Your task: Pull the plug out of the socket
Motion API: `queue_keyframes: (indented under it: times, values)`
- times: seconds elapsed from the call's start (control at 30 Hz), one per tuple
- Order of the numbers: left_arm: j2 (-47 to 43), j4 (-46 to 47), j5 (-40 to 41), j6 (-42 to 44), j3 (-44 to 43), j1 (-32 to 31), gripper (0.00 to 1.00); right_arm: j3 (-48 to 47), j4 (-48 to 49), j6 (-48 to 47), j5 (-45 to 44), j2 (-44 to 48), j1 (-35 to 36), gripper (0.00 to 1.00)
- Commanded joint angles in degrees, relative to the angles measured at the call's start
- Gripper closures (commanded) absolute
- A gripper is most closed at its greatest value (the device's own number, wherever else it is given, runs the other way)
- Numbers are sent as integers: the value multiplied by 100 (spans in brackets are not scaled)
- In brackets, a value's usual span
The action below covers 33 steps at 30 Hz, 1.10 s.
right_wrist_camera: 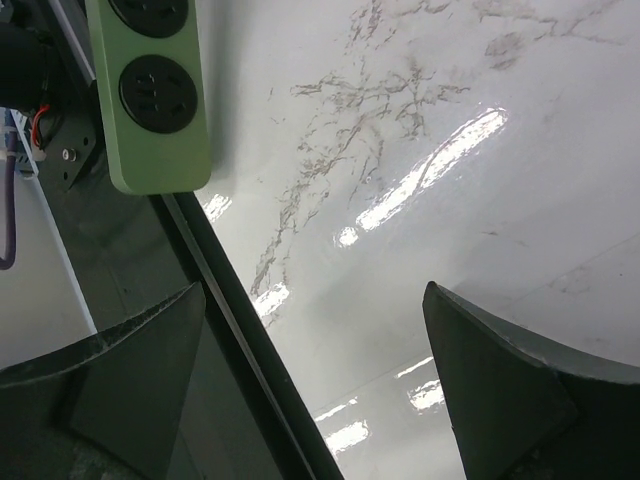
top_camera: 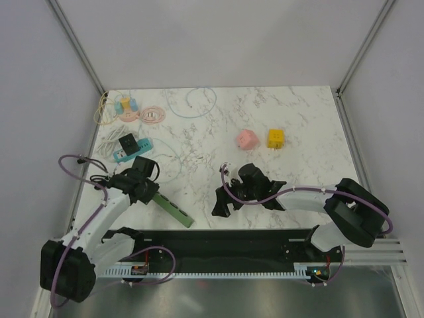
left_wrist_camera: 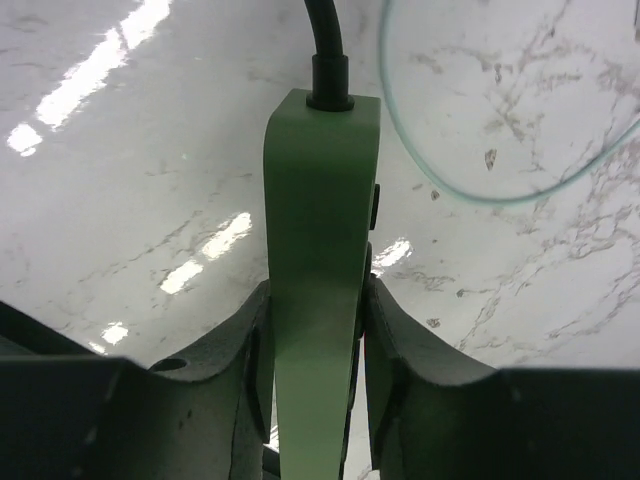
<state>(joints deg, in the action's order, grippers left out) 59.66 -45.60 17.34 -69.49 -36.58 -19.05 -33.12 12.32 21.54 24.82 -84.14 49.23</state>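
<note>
The green socket strip [top_camera: 173, 211] lies at about 7 o'clock from the middle of the marble table [top_camera: 305, 112]. It runs slantwise from 10 o'clock to 4 o'clock, with its free end close to the black rail [top_camera: 218, 242] at the near edge. The left gripper [top_camera: 151, 191] is pinching it by the long sides at its 10 o'clock end. In the left wrist view the fingers [left_wrist_camera: 245, 350] are pressed flat against the green body [left_wrist_camera: 318, 230]. A black cord [left_wrist_camera: 325, 40] enters the strip's end at 12 o'clock. A pale blue-green cable [left_wrist_camera: 470, 195] curves over the marble at 2 o'clock.

The right gripper [top_camera: 222, 201] sits at 3 o'clock from the strip, near it but not touching. Its claw is spread wide with nothing between the fingers [right_wrist_camera: 500, 390]. Its wrist camera catches the strip's end with two round black outlets [right_wrist_camera: 155, 95] at 10 o'clock.

Further back, a pink adapter [top_camera: 247, 139] and a yellow adapter [top_camera: 276, 138] stand side by side at 1 o'clock. A teal strip [top_camera: 126, 149] and coiled cables [top_camera: 126, 109] lie at 10 o'clock.
</note>
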Motion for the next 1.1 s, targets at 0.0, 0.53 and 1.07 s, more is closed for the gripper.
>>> queue_keyframes:
  times: [0.0, 0.53, 1.07]
  values:
    - [-743, -720, 726, -792, 115, 339, 98, 34, 262, 70, 260, 64, -19, 2]
    - [-1009, -1216, 1957, -372, -324, 1649, 75, 139, 280, 140, 383, 187, -10, 2]
    - [-650, -1522, 1615, 735, -1983, 1764, 0, 96, 386, 219, 577, -67, -19, 2]
